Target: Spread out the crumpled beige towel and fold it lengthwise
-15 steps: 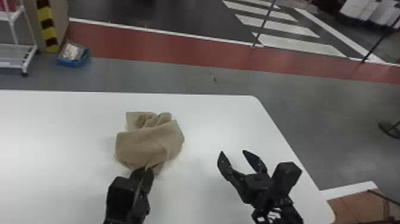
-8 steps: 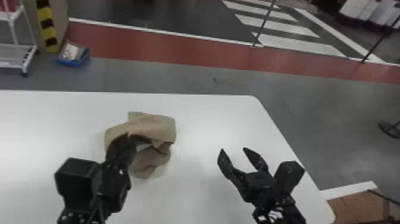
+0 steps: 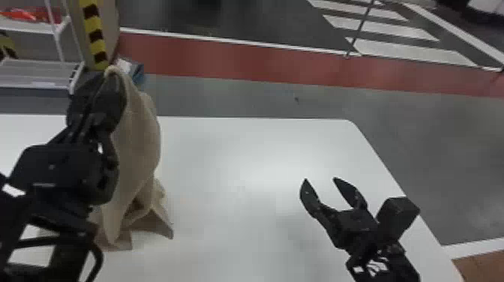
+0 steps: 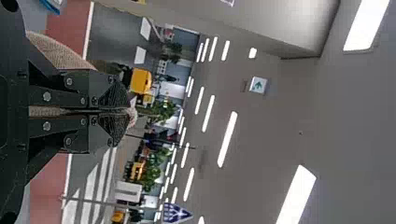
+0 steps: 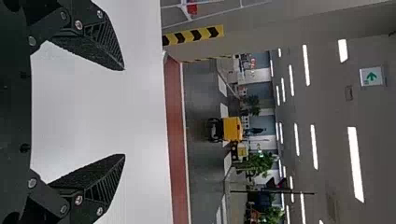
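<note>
One limp, likely light towel point(image 3: 138, 150), clamped high in my left gripper point(image 4: 128, 112)! Right gripper point(image 3: 320, 180), fingers apart: I'd pinch that lower corner point(image 3: 164, 228).

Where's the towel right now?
Head view, left side: the towel hangs from the left tool, its lower folds low over the white table.

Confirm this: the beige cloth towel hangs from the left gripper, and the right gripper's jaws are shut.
Not shut: in the head view the right gripper has its jaws apart. The beige cloth towel does hang from the left gripper.
</note>
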Available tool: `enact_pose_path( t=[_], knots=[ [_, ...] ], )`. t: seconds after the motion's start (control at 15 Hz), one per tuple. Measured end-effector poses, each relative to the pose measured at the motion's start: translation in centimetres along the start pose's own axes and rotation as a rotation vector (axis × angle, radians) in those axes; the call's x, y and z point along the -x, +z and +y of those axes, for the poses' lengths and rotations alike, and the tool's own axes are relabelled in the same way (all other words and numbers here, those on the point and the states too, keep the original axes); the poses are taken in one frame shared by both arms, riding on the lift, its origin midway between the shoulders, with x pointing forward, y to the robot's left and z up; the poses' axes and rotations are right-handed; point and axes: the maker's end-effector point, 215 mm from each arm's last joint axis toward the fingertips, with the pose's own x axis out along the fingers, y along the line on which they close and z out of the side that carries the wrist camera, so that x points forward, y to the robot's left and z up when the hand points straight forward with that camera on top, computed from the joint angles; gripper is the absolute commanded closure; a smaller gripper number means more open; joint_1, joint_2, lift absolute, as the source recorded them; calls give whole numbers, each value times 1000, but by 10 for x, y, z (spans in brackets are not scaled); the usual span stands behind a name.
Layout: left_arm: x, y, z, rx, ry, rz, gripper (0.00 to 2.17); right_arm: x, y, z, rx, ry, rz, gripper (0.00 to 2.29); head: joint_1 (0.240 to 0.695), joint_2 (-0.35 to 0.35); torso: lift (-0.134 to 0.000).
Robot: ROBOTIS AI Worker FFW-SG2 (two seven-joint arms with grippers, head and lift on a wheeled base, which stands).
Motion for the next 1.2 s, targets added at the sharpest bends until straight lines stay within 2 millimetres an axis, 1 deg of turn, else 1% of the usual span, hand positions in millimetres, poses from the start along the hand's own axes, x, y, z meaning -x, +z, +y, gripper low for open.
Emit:
enact_pose_path(
  t=[0.07,0.2,0.47,0.6,0.8,0.93,1.0,1.07,1.2],
  knots=[
    [0,2,2,3,-1,-5,1092,-2,1,2,-2,3,-2,252,695,-220,-124],
    [1,3,-2,7,-13,-5,1092,-6,2,13,-7,22,-5,252,695,-212,-124],
    [-2,12,-27,9,-69,-29,1092,-10,1,49,-17,83,-6,252,695,-193,-124],
    [-7,16,-41,12,-88,-47,1092,-9,-3,61,-19,108,-1,252,695,-193,-124],
    [-15,17,-55,15,-105,-59,1092,-5,-11,79,-27,150,15,252,695,-191,-124],
    [-24,6,-65,-2,-109,-51,1089,-1,-20,99,-26,184,31,252,695,-184,-124],
    [-28,-4,-69,-20,-108,-41,1092,1,-23,111,-22,204,36,252,695,-180,-124],
    [-32,-14,-71,-33,-108,-31,1092,4,-25,121,-19,221,38,252,695,-175,-124],
    [-37,-29,-74,-51,-103,-13,1092,10,-30,147,-18,277,50,252,695,-152,-124]
  ],
)
